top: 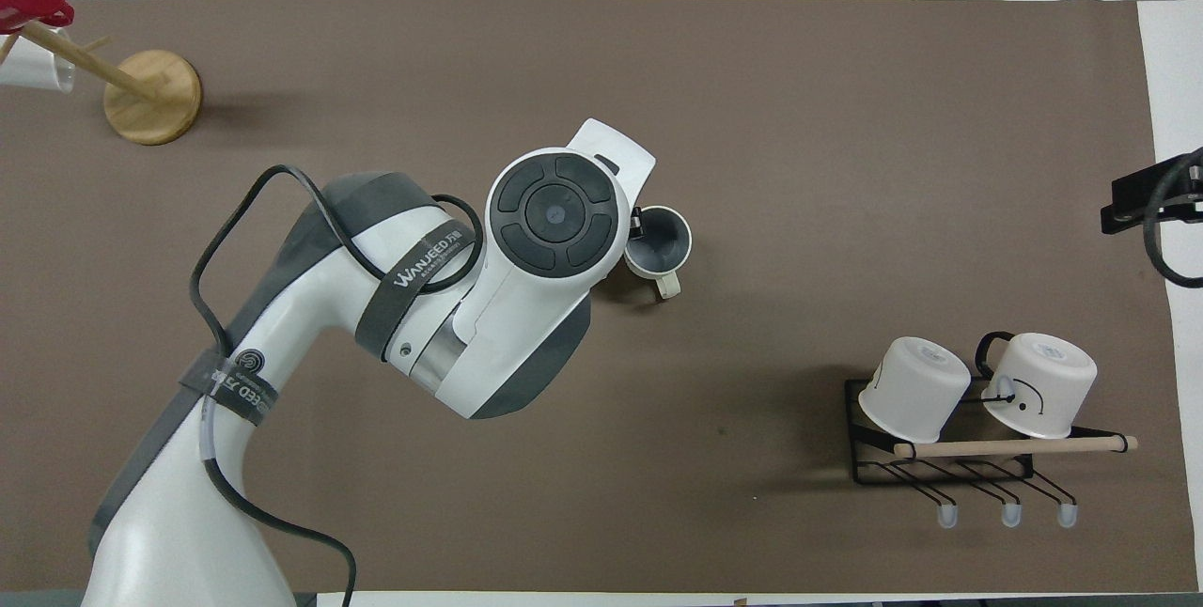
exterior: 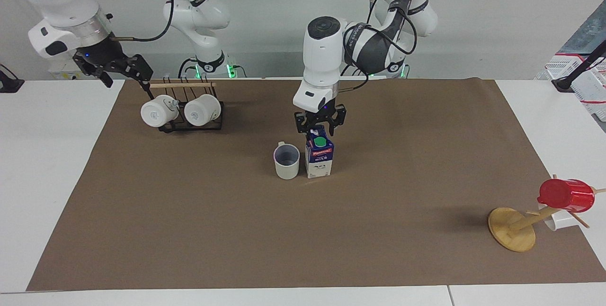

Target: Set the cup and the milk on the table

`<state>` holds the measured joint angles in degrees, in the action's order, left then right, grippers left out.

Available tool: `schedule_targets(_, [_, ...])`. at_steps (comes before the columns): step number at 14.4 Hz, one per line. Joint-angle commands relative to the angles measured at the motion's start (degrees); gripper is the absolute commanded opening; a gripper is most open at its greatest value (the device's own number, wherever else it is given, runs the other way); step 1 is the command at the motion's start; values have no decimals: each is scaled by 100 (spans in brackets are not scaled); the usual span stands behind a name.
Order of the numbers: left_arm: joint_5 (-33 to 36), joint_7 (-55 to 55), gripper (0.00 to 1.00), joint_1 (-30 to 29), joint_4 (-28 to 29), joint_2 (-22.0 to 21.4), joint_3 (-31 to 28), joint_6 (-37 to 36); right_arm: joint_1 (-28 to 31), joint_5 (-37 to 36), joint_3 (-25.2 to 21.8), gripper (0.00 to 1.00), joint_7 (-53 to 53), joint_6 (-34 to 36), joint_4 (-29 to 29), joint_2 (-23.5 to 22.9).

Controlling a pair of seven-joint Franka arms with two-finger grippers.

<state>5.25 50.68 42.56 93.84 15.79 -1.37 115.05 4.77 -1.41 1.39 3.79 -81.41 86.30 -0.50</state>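
The milk, a blue and white carton with a green cap, stands upright on the brown paper of the table. The off-white cup stands upright beside it, toward the right arm's end, a small gap apart. My left gripper hangs just over the carton's top, open, one finger on each side of the gable and gripping nothing. From overhead the left arm's wrist hides the milk; the cup shows its grey-blue inside. My right gripper waits open in the air by the mug rack, holding nothing.
A black wire rack with two white mugs lies nearer to the robots, at the right arm's end. A tilted wooden mug tree carrying a red cup stands at the left arm's end, farther from the robots.
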Motion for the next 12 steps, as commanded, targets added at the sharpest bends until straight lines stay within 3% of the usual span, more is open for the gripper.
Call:
schedule_targets(1, [126,65,100,86,117,-137,-57,88,7,-78,98,100,52,-164,256,182])
schedule_targets(5, [117,12,100,-54,73,-575,-118,-298,15,-140,107,100,-45,-402,142,112])
schedule_targets(12, [-224,-1698,100,-1547,573,-1367,-100,-686,15,-114,116,100,-45,-384,107,103])
